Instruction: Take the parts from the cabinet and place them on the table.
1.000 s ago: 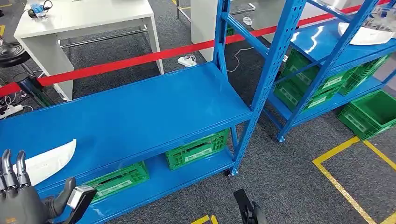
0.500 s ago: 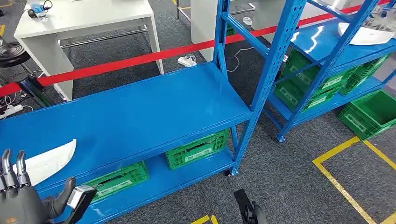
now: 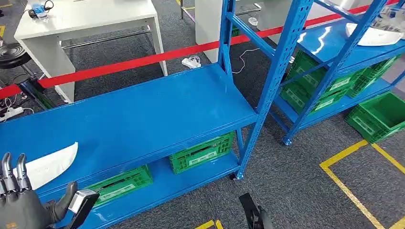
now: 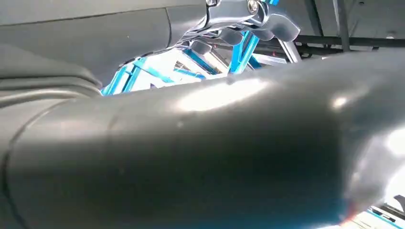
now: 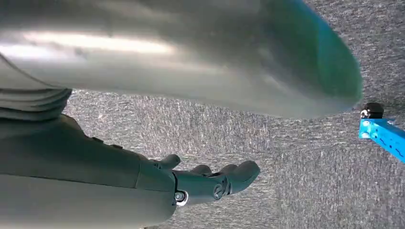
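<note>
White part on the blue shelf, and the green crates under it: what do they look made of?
White part: likely moulded plastic, smooth and matt, with a thin curved edge; painted sheet can't be ruled out. Blue shelf: looks like painted steel, glossy, with soft reflections and perforated uprights. Green crates: almost certainly moulded plastic, with slotted lattice walls and white labels.

I see the flat blue metal shelf (image 3: 143, 119) bare rightward of the white curved part (image 3: 47, 164); a blue perforated upright post (image 3: 277, 76) blocks its right corner.
</note>
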Controlling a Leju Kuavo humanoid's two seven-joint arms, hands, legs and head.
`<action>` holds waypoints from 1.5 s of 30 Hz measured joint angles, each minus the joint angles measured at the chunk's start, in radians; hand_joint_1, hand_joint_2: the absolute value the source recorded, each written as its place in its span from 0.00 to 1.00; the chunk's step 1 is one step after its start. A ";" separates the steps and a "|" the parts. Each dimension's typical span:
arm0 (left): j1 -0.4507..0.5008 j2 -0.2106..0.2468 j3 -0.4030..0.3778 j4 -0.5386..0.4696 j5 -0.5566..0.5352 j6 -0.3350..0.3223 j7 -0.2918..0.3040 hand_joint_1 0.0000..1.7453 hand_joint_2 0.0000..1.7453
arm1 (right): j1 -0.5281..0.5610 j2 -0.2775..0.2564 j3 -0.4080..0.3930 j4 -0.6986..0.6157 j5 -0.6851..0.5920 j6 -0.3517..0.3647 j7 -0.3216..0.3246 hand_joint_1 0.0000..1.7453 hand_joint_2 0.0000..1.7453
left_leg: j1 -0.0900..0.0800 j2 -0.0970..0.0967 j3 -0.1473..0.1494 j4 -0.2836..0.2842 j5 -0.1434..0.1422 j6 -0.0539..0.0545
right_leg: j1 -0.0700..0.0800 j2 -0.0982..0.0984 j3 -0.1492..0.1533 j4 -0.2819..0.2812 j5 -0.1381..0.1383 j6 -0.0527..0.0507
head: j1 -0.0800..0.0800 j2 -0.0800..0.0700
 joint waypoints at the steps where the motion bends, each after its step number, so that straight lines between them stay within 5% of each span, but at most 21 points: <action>1: 0.000 0.000 0.000 0.000 0.000 0.000 0.000 0.00 0.00 | 0.000 0.000 0.000 0.000 0.000 0.000 0.000 0.00 0.00 | 0.000 0.000 0.000 0.000 0.000 0.000 | 0.000 0.000 0.000 0.000 0.000 0.000 | 0.000 0.000; 21: -0.002 0.000 0.000 0.002 0.000 0.000 0.000 0.00 0.00 | 0.000 0.000 0.000 0.000 0.000 0.000 0.002 0.00 0.00 | 0.000 0.000 0.000 0.000 0.000 0.000 | 0.000 0.000 0.000 0.000 0.000 0.000 | 0.000 0.000; 25: -0.053 0.023 -0.049 0.084 0.070 -0.105 0.037 0.00 0.00 | -0.003 0.002 -0.003 0.000 -0.024 -0.039 0.248 0.00 0.00 | 0.000 -0.003 0.000 0.000 0.001 0.000 | 0.000 -0.002 0.000 0.000 0.000 0.000 | 0.000 0.000; 30: -0.186 0.055 -0.168 0.243 0.114 -0.100 0.099 0.00 0.00 | -0.001 0.016 -0.024 0.000 -0.052 -0.051 0.292 0.00 0.00 | 0.000 -0.001 0.000 0.000 0.001 -0.001 | 0.000 -0.001 0.001 0.000 0.002 0.000 | 0.000 0.000; 31: -0.204 0.057 -0.188 0.268 0.117 -0.100 0.103 0.00 0.00 | 0.000 0.018 -0.029 0.000 -0.056 -0.050 0.293 0.00 1.00 | 0.000 -0.001 0.000 0.000 0.001 -0.001 | 0.000 -0.001 0.000 0.000 0.002 -0.001 | 0.000 0.000; 34: -0.251 0.062 -0.236 0.331 0.130 -0.102 0.109 0.00 0.00 | -0.001 0.019 -0.047 0.000 -0.073 -0.041 0.289 0.00 1.00 | 0.000 -0.001 0.000 0.000 0.002 -0.001 | 0.000 -0.001 0.000 0.000 0.002 -0.001 | 0.000 0.000; 35: -0.265 0.063 -0.248 0.346 0.132 -0.105 0.109 0.00 1.00 | -0.001 0.020 -0.051 0.000 -0.076 -0.039 0.285 0.00 1.00 | 0.000 -0.001 0.000 0.000 0.002 -0.001 | 0.000 -0.001 0.001 0.000 0.002 -0.001 | 0.000 0.000; 45: -0.322 0.066 -0.301 0.424 0.149 -0.114 0.127 0.00 1.00 | -0.001 0.019 -0.072 0.000 -0.082 -0.030 0.256 0.00 1.00 | 0.000 -0.001 0.000 0.000 0.001 -0.001 | 0.000 -0.001 0.000 0.000 0.001 -0.001 | 0.000 0.000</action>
